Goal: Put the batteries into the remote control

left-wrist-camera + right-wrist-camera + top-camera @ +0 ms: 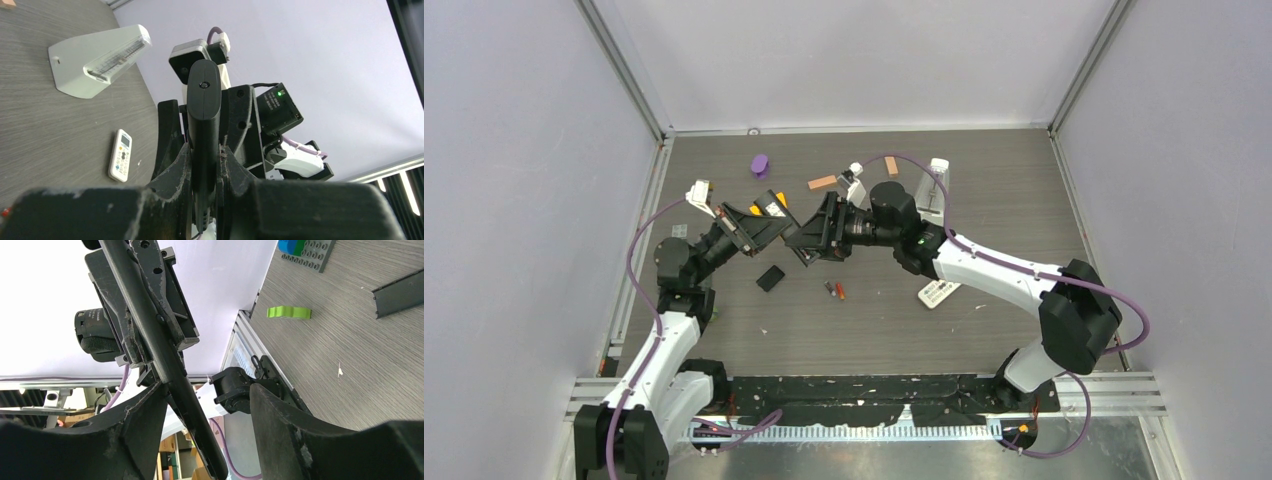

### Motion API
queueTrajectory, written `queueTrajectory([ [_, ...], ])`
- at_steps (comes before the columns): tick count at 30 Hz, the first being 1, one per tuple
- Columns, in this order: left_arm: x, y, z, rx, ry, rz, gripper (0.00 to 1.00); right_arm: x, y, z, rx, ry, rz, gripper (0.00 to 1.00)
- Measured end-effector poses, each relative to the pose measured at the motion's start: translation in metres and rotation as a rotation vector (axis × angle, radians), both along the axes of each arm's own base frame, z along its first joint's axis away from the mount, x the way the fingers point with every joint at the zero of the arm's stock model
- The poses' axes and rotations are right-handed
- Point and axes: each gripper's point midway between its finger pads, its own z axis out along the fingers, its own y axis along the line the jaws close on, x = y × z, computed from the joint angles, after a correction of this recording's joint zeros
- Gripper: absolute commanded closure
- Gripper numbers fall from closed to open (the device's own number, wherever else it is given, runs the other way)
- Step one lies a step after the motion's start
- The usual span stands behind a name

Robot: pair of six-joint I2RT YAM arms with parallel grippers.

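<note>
The left gripper is closed tight on the black remote control, which stands up out of its fingers in the middle of the left wrist view, one narrow edge toward the camera and its rounded end uppermost. In the right wrist view the same remote runs as a thin dark bar from the top left down to the bottom centre. It passes between the widely spread fingers of the right gripper, close against the finger on the left of the frame. Whether that finger touches it cannot be told, and the other finger stands well apart from it. In the top view the two grippers meet nose to nose just left of the frame's centre, above the dark tabletop. Below them on the table lie the dark battery and the red-orange battery, just beside each other. A small black flat piece lies to their left. A white remote lies face up further right, partly under the right arm. Toward the top of the frame are a purple object, two orange-brown blocks and a white wedge-shaped stand.
</note>
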Motion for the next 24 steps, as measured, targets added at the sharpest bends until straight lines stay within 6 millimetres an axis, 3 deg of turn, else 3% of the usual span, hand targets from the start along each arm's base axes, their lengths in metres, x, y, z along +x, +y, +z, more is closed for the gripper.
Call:
queueTrajectory([
  [8,0.001,0.000,-0.002,-0.012,0.025,-0.005,1.00,-0.002,-0.001,-0.004,0.012,-0.009,0.006,0.39],
  [17,0.002,0.000,0.000,-0.031,0.044,-0.007,1.00,0.002,-0.004,-0.009,-0.002,-0.009,-0.005,0.07],
  [24,0.002,-0.001,-0.006,0.006,0.025,-0.002,1.00,0.008,-0.019,-0.005,-0.031,-0.070,-0.019,0.02],
])
